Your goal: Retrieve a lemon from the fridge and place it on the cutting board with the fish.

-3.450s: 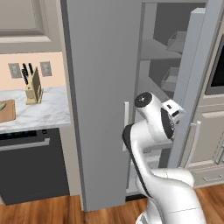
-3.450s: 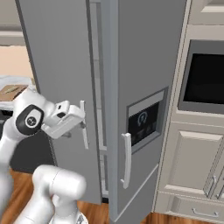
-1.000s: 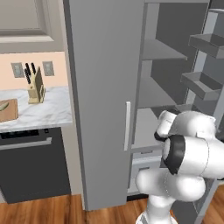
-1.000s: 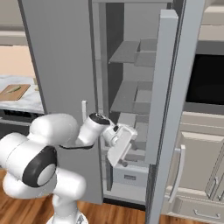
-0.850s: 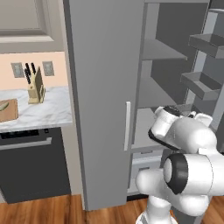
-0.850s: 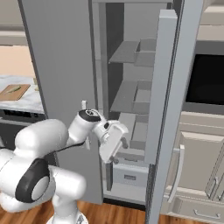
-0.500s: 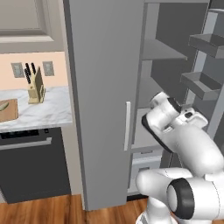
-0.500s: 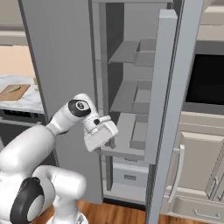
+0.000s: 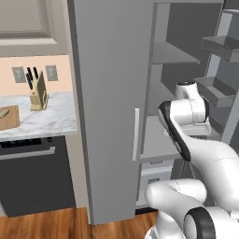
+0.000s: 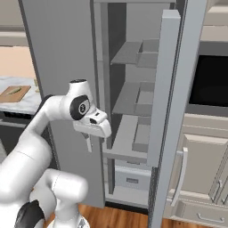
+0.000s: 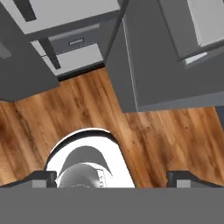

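Standing with its right door swung open, the tall grey two-door fridge is showing bare grey shelves, and no yellow fruit is showing itself on them. The two-finger gripper is pointing down at the wooden floor, its dark fingertips spread wide and gripping nothing. Far off on the marble counter, the flat light-brown wooden cutting board is carrying the slender pale green fish.

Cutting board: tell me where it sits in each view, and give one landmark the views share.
Left base view: the cutting board lies at the far left edge, on the marble counter, with the fish on it, left of the knife block.
Right base view: the board lies at the left edge, on the counter beside the fridge.
Hand view: I can't find it here.
Shared landmark: the fridge, its right door open.
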